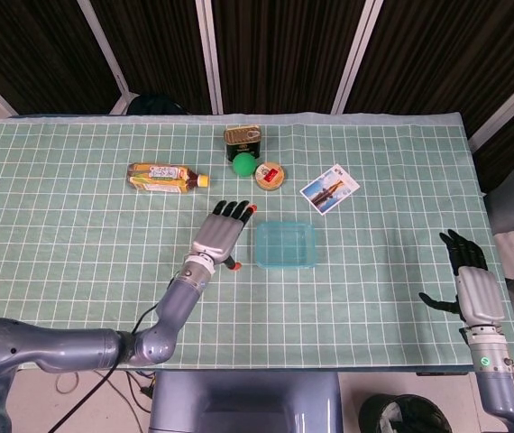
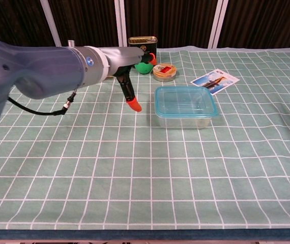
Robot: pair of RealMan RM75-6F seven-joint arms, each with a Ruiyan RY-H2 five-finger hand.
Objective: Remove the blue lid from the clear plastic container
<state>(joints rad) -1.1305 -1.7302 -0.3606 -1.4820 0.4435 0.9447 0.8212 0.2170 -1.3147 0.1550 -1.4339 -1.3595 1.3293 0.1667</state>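
A clear plastic container (image 1: 285,244) (image 2: 185,107) with its blue lid (image 2: 184,100) on stands near the table's middle. My left hand (image 1: 220,235) (image 2: 130,81) hovers just left of it, fingers spread and holding nothing, its orange fingertips (image 1: 251,208) close to the container's near-left corner without touching. My right hand (image 1: 470,281) rests far off at the table's right edge, fingers apart and empty; the chest view does not show it.
A tea bottle (image 1: 166,177) lies on its side at the back left. A dark tin (image 1: 243,141), a green ball (image 1: 243,163) and a small round tin (image 1: 270,174) cluster behind the container. A postcard (image 1: 330,188) lies to its back right.
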